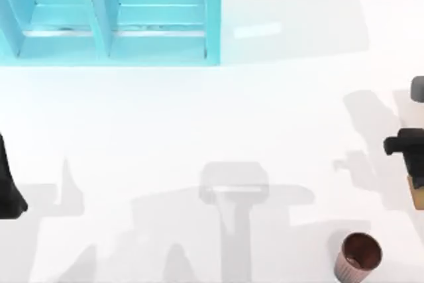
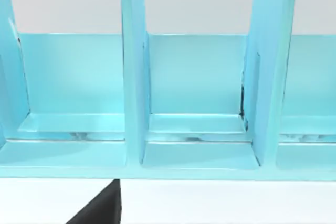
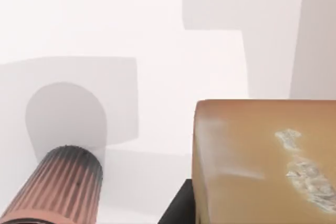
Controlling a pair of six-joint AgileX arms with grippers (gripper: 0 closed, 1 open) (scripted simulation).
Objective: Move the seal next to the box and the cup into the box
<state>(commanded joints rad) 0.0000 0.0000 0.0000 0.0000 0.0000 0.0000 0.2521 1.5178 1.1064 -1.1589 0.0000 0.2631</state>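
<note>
The light-blue open box with upright dividers [image 1: 159, 31] is cut by the top and left edges of the top view, so its far wall and left compartment cannot be made out, and in the left wrist view its outer compartments [image 2: 310, 103] run off both sides. At the top view's right edge the right arm's black gripper [image 1: 404, 144] and the tan-brown rounded block of the seal [image 1: 417, 193] are mostly cropped away, and whether the fingers close on the seal cannot be told; the right wrist view also clips the seal [image 3: 262, 161] at its edges. The left arm's dark gripper [image 1: 10, 183] is sliced by the top view's left edge with its fingers unreadable, and the ribbed pinkish-copper cup [image 3: 58, 192] has its rim cut off in the right wrist view.
</note>
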